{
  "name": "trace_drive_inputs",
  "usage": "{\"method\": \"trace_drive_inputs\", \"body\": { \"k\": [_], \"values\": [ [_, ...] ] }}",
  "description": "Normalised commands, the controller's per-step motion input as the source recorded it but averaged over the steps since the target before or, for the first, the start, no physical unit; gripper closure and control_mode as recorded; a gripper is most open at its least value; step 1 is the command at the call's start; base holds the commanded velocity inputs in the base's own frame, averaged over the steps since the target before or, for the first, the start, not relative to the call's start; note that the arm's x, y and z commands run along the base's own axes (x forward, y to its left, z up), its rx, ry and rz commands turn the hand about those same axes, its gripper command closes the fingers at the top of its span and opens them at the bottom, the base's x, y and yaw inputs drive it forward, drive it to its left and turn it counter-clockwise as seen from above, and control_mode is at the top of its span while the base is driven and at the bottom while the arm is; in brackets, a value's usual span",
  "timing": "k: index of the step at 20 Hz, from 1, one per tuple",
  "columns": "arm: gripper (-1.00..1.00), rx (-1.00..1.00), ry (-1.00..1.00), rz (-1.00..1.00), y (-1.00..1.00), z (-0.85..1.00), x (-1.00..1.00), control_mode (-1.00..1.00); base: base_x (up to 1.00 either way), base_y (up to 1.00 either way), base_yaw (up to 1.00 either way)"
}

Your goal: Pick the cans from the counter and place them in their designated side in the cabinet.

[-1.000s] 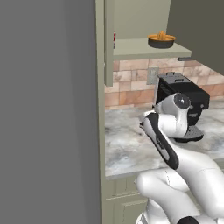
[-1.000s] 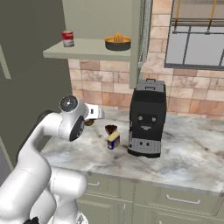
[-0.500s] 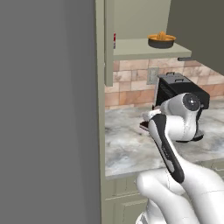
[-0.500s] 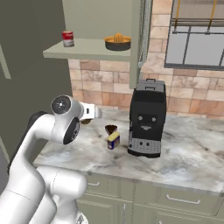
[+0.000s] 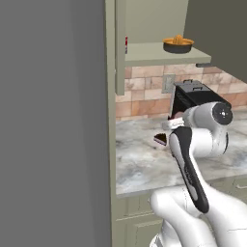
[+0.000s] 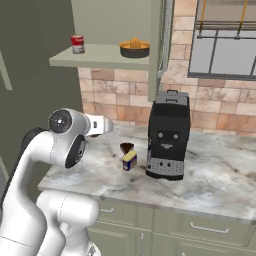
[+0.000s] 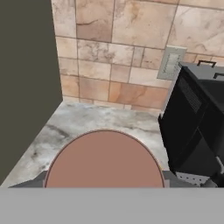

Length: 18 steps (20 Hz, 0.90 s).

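Note:
The red can (image 6: 77, 44) stands at the left end of the cabinet's shelf (image 6: 100, 56); a sliver of the red can (image 5: 126, 45) peeks past the door edge. Down on the counter (image 6: 215, 180), the dark blue can with a yellow top (image 6: 129, 160) stands just left of the coffee machine, with the dark cake slice (image 6: 127, 148) behind it. My gripper (image 6: 107, 125) hovers above the counter, left of the blue can and apart from it. In the hand view a round pinkish-brown disc (image 7: 105, 160) lies close to the camera and hides the fingertips.
A black coffee machine (image 6: 168, 135) stands on the counter against the tiled wall. An orange bowl (image 6: 134, 48) sits on the shelf right of the red can. The tall cabinet door (image 5: 120, 46) stands open. A grey wall (image 5: 48, 120) is on the left.
The arm's upper joint has swung outward while the hand stays about where it was above the counter. Both cans are where they were.

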Motion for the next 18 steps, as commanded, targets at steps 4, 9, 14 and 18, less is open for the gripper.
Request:
{"method": "trace_drive_inputs", "body": {
  "k": [4,9,14,18],
  "values": [
    [1.0,0.0,0.0,0.0,0.0,0.38,-0.34,-1.0,0.0,0.0,0.0],
    [1.0,0.0,0.0,0.0,0.0,0.35,-0.33,-1.0,0.0,0.0,0.0],
    [1.0,0.0,0.0,0.0,0.0,0.35,-0.28,-1.0,0.0,0.0,0.0],
    [1.0,0.0,-0.03,0.0,0.0,0.38,-0.26,-1.0,0.0,0.0,0.0]
  ]
}}
